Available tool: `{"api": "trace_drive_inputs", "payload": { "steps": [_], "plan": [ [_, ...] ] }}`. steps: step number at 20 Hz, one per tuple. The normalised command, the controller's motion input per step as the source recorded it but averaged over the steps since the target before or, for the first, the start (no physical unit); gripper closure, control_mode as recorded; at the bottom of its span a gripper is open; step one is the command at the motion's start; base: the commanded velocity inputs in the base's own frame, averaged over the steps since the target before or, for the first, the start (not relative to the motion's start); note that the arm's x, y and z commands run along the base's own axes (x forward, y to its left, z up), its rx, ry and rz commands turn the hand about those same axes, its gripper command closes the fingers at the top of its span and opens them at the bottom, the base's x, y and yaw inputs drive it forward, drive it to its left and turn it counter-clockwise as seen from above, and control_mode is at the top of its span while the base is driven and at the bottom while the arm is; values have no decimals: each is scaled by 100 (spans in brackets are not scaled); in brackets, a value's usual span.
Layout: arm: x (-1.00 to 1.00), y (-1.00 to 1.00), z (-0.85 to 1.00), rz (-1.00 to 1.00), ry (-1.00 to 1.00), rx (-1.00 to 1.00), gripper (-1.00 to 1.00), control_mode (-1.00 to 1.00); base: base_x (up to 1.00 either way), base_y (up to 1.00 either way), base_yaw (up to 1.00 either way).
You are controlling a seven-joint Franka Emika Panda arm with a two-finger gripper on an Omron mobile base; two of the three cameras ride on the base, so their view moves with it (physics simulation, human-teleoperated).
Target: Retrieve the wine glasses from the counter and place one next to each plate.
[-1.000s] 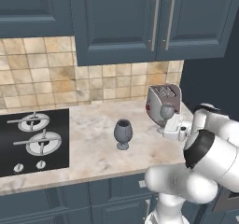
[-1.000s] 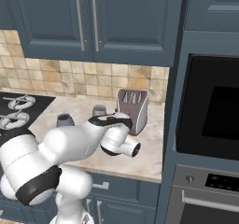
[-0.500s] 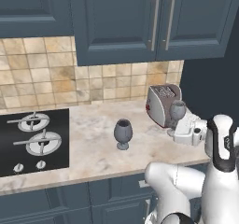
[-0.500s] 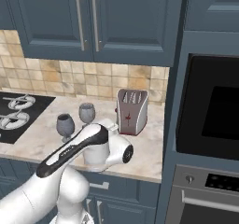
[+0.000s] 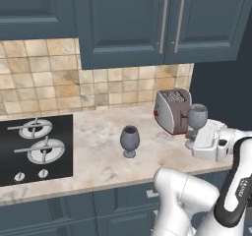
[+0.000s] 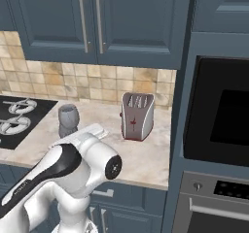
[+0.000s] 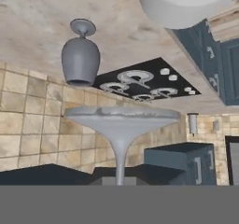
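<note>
Beige counter point(image 5: 98, 156) holds the grey goblet point(image 5: 130, 139); the gripper point(image 5: 193, 142) seems clenched on the clear glass point(image 5: 197, 117) stem. Carry it level, clearing the toaster point(image 5: 172, 110).

Glossy white arm point(image 5: 187, 195) built of fat rounded segments, smooth and seamless like moulded shells. Black band point(image 5: 238, 181) along one link, carrying small pale lettering too fine to read. Same black strip with lettering on the link point(image 6: 46, 171) in the right base view. Round black cap point(image 6: 114, 166) on the elbow joint. Blocky white hand point(image 5: 210, 140).
</note>
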Motion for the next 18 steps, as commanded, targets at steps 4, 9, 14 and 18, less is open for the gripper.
{"api": "trace_drive_inputs", "payload": {
  "steps": [4,9,14,18],
  "plan": [
    [-84,6,55,0,-6,-3,100,-100,0,0,0],
    [-73,2,42,2,-11,0,100,-100,0,0,0],
    [-74,0,35,5,-11,0,100,-100,0,0,0],
    [-74,1,34,4,-10,0,100,-100,0,0,0]
  ]
}}
